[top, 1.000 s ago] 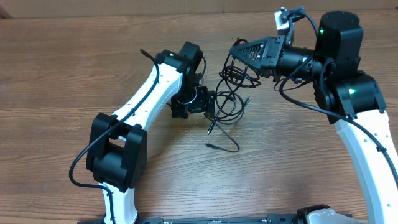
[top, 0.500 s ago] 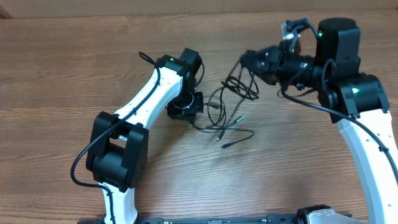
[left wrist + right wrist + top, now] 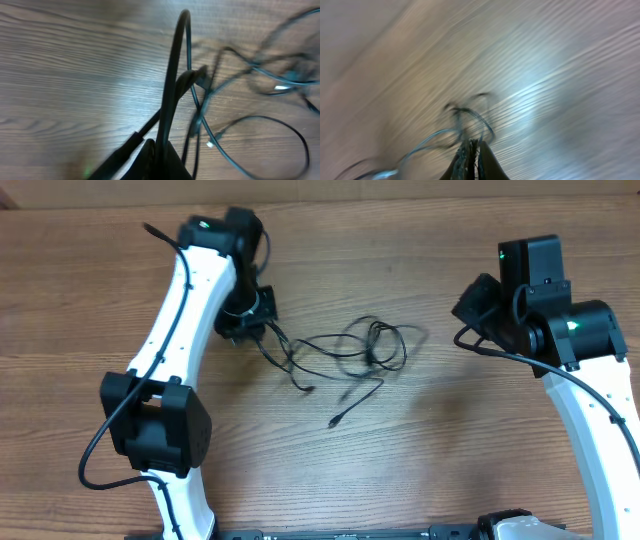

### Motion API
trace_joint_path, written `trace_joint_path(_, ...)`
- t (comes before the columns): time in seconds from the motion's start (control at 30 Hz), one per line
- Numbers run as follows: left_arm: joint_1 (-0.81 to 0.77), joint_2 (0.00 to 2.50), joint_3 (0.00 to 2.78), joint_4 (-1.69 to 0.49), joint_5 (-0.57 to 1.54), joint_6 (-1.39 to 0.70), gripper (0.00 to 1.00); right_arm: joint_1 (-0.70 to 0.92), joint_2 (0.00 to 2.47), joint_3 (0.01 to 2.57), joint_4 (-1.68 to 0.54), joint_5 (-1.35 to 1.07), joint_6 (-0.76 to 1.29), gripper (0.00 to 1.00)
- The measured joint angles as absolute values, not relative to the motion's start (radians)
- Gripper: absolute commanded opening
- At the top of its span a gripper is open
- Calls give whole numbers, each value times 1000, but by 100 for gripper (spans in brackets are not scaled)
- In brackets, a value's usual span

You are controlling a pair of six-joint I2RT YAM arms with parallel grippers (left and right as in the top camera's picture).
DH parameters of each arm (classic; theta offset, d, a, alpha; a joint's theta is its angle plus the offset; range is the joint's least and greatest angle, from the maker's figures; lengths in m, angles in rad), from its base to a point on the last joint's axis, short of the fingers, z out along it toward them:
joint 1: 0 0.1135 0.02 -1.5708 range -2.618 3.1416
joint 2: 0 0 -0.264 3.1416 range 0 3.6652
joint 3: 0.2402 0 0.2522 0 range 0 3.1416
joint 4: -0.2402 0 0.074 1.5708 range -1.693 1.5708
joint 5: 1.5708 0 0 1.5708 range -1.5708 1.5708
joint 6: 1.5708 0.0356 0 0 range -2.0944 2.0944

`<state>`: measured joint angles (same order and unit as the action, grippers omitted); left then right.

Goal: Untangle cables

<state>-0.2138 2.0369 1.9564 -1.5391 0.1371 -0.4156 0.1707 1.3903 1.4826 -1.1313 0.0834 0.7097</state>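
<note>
Several cables (image 3: 350,350) lay half-spread mid-frame, left gripper (image 3: 250,323) jaws clamping a strand, right gripper (image 3: 464,306) jaws seemingly closed, well clear; next, it likely needed another loop to pull.

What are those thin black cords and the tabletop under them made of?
The cables look like matte black rubber or plastic sheathing, since they bend in loose loops. The plug tip looks silvery, so it is probably metal. The table shows brown wood grain, though it may be laminate.
</note>
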Motion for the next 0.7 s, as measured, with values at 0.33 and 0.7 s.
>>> trace_joint_path(0.33,-193,2037,1991,-1539,281,-363,4,171,1398,1483,-1156,128,699,32)
trace_joint_path(0.7,-195,2037,2225,-1552,711,-181,4,216,1620,1483,-1134,-419,387,86)
